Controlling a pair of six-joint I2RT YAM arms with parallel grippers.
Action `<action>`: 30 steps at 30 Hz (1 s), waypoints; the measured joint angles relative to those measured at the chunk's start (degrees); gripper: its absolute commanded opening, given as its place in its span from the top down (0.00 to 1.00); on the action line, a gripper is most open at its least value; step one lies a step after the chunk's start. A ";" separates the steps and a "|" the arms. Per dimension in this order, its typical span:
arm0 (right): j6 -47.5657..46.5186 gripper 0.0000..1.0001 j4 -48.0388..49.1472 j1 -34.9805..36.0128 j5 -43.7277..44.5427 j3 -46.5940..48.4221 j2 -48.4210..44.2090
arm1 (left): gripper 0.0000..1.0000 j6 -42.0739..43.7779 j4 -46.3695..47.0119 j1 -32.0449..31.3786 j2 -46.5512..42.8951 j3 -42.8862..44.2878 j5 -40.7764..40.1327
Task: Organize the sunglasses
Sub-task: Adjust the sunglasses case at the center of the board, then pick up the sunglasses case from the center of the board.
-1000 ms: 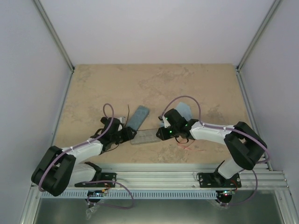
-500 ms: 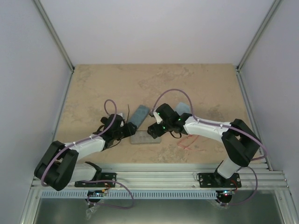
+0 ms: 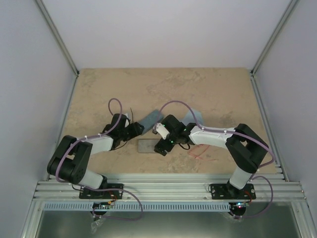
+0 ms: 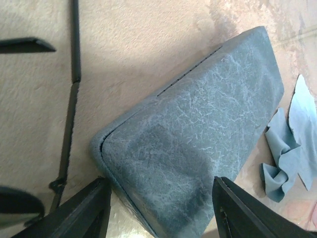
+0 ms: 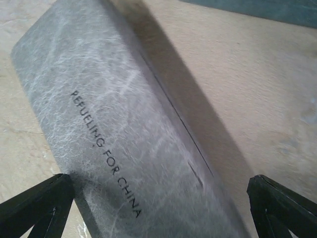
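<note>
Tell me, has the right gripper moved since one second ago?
Yes. The right gripper has moved left, away from the thin red-framed sunglasses, to the grey rectangular case.

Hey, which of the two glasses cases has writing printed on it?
The grey case under the right gripper reads REFUELING FOR CHINA; the blue-grey case shows no lettering.

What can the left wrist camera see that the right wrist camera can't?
Left wrist only: a thin arm of the black sunglasses and a light blue cloth. Right wrist only: the grey case, printed REFUELING FOR CHINA. Both: the beige table and, it seems, the blue-grey case, large in the left view, just a strip at the right view's top edge.
</note>
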 measured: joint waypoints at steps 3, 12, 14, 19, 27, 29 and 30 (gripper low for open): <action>-2.29 0.03 -0.22 1.79 -0.07 0.37 0.22 | 0.39 0.00 0.22 0.07 0.44 0.83 0.44; -4.04 0.07 -2.69 8.57 6.95 0.31 1.99 | 0.34 -0.02 -0.28 0.07 -3.13 0.55 0.61; -4.17 0.14 -3.06 9.35 9.07 0.37 2.64 | 0.33 -0.04 -0.72 0.07 -5.18 0.24 0.24; -3.91 0.44 -3.65 10.03 11.93 2.05 3.82 | 0.30 -0.70 -2.08 0.07 -11.17 -1.22 -2.01; -2.38 0.54 -2.99 10.38 14.08 2.36 3.89 | 0.13 -2.10 -2.64 0.07 -18.45 -4.55 -3.17; -1.60 0.55 -2.01 10.05 13.64 1.29 2.99 | 0.03 -2.29 -2.75 0.07 -21.57 -5.20 -3.32; -0.92 0.55 -1.38 9.81 13.31 0.68 2.23 | 0.01 -2.25 -2.73 0.07 -23.28 -5.44 -3.34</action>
